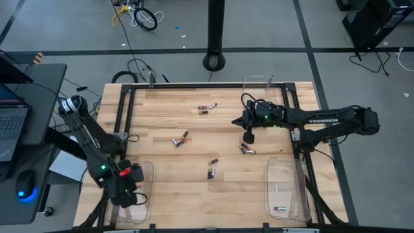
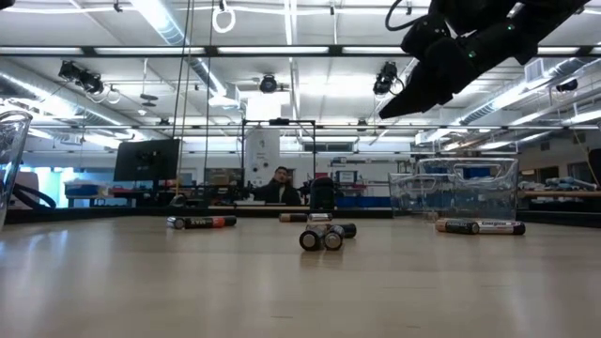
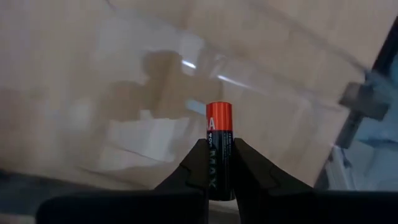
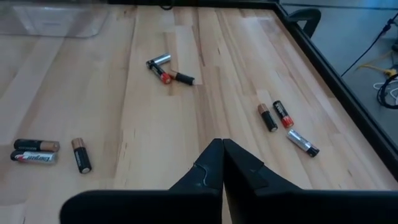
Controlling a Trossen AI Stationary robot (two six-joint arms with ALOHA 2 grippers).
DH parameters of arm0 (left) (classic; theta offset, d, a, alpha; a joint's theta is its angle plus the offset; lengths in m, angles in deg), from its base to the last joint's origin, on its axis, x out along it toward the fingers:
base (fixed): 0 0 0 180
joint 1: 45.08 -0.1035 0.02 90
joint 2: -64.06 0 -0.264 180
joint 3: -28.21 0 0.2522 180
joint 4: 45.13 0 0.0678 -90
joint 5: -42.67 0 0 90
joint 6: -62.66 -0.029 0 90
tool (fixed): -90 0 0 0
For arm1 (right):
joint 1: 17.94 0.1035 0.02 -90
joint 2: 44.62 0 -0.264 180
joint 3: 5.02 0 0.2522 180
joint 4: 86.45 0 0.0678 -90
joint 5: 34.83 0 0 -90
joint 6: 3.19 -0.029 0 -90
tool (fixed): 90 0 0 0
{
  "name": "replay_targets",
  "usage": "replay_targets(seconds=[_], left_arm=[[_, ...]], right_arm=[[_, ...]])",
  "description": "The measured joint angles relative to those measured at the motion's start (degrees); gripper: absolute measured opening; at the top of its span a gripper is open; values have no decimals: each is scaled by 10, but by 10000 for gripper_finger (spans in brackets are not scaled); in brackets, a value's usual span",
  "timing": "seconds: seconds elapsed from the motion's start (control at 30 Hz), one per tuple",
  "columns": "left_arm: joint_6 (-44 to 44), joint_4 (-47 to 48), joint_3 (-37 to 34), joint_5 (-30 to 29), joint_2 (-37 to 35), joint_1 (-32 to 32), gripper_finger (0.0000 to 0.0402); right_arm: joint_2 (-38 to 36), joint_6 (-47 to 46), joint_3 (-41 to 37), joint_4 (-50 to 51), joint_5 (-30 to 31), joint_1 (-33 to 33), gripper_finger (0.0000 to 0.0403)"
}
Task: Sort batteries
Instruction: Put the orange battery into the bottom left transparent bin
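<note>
Several batteries lie loose on the wooden table: three at the far middle (image 1: 207,107), three left of centre (image 1: 180,138), three nearer the front (image 1: 212,168) and three (image 1: 247,149) just below my right gripper (image 1: 250,137). That gripper is shut and empty (image 4: 222,155), hovering above the table. My left gripper (image 1: 131,189) hangs over the clear left tray (image 1: 143,169) at the near left corner. It is shut on a black battery with a red end (image 3: 219,124). My left gripper pinches the battery's black body (image 3: 219,165) between its two fingers. The battery lies lengthwise along the fingers, and its red end (image 3: 219,117) sticks out past the fingertips. The fingers point steeply down. The battery is lifted clear above the clear tray's floor (image 3: 149,130).
A second clear tray (image 1: 288,169) at the near right holds one small cell (image 1: 279,209). A clear container (image 1: 255,83) stands at the far edge. A black frame rail (image 1: 207,85) borders the table. A laptop and a mouse sit on a side desk (image 1: 39,74) at the left.
</note>
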Motion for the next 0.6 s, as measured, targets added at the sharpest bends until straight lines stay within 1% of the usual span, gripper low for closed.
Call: replay_targets(seconds=[0.1, 0.2, 0.4, 0.6], left_arm=[[19, -71, -44, 13, 0, 11, 46], [21, -106, -76, 14, 0, 13, 46], [18, -137, -119, 41, 0, 12, 46], [17, -141, -123, 43, 0, 12, 46]], right_arm=[[0, 0, 0, -8, 0, 0, 22], [0, 0, 0, -9, 0, 0, 19], [0, -3, 0, -4, 0, 0, 10], [0, -4, 0, -4, 0, 0, 18]])
